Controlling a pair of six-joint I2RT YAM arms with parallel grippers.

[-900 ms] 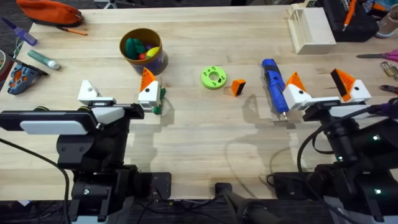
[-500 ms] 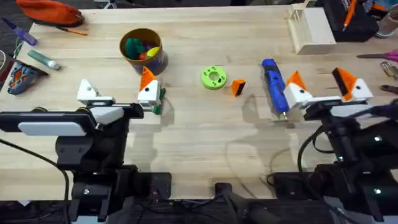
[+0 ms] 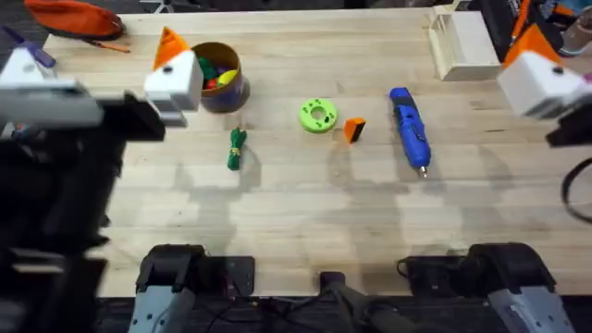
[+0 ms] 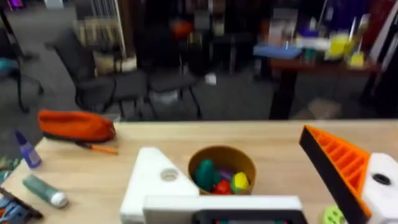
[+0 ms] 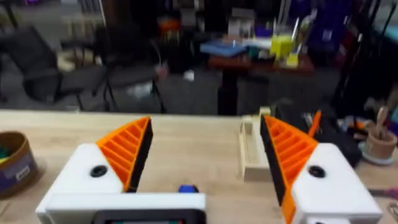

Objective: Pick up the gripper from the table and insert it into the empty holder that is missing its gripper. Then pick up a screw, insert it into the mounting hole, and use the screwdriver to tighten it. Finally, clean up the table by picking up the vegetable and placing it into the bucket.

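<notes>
Both arms stood raised above the table (image 3: 305, 213), large and blurred in the overhead view.

The left gripper (image 4: 249, 180) was released, its fingers set wide apart with nothing between them. One finger carried an orange ribbed pad (image 4: 339, 163) on its white bracket; the other was the bare white holder (image 4: 152, 180), with no wedge fitted and a round mounting hole on its face. In the left wrist view the bucket (image 4: 222, 167) appeared between the two fingers but farther off on the table, untouched, with green, red and yellow toy pieces in its mouth.

The right gripper (image 5: 205, 163) was likewise released and wide open, holding nothing. Both its fingers bore orange ribbed pads (image 5: 127, 149). A small blue object, probably the end of the screwdriver, showed low between them, though the view was too poor to be sure.

On the table, the loose orange gripper (image 3: 354, 130) lay just beside the lime-green ring-shaped disc (image 3: 317, 116), apart from it. The blue screwdriver (image 3: 410, 130) lay near the gripper on its other side, its metal tip pointing toward the arm bases. The dark green vegetable (image 3: 237, 148) lay alone, near the bucket (image 3: 220, 79) and apart from it. A light wooden box (image 3: 462, 42) sat at the far right of the table, and an orange pouch (image 3: 74, 17) at the far left corner.
</notes>
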